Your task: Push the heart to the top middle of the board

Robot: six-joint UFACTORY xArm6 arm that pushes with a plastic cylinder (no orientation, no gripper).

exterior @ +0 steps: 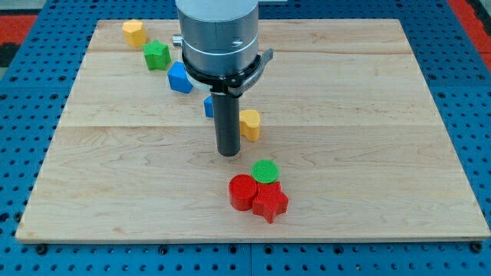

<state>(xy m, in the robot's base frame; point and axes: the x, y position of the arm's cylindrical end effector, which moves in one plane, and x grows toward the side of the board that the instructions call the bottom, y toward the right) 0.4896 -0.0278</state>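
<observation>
Right now you are in the approach step, by my reading: my tip (229, 153) rests on the wooden board (368, 123) near its centre, touching no block that you can see, and it has no jaws to open or shut, being a bare rod that only pushes. Which block is the heart is hard to say for certain; the yellow block (251, 123) just to the view's right of the rod looks the likeliest, though its shape is partly hidden by the rod. A second yellow block (134, 32) sits near the board's top left corner, with a green star-like block (157, 55) and a blue block (180, 78) trailing down from it, and another blue block (208, 106) peeks out behind the rod. Below my tip lies a tight cluster: a green cylinder (265, 171), a red cylinder (243, 191) and a red star-like block (269, 202), all touching. If the near yellow one is your heart, you need to bring my tip round beneath it, then push straight towards the view's top, steering clear of the blue blocks.
</observation>
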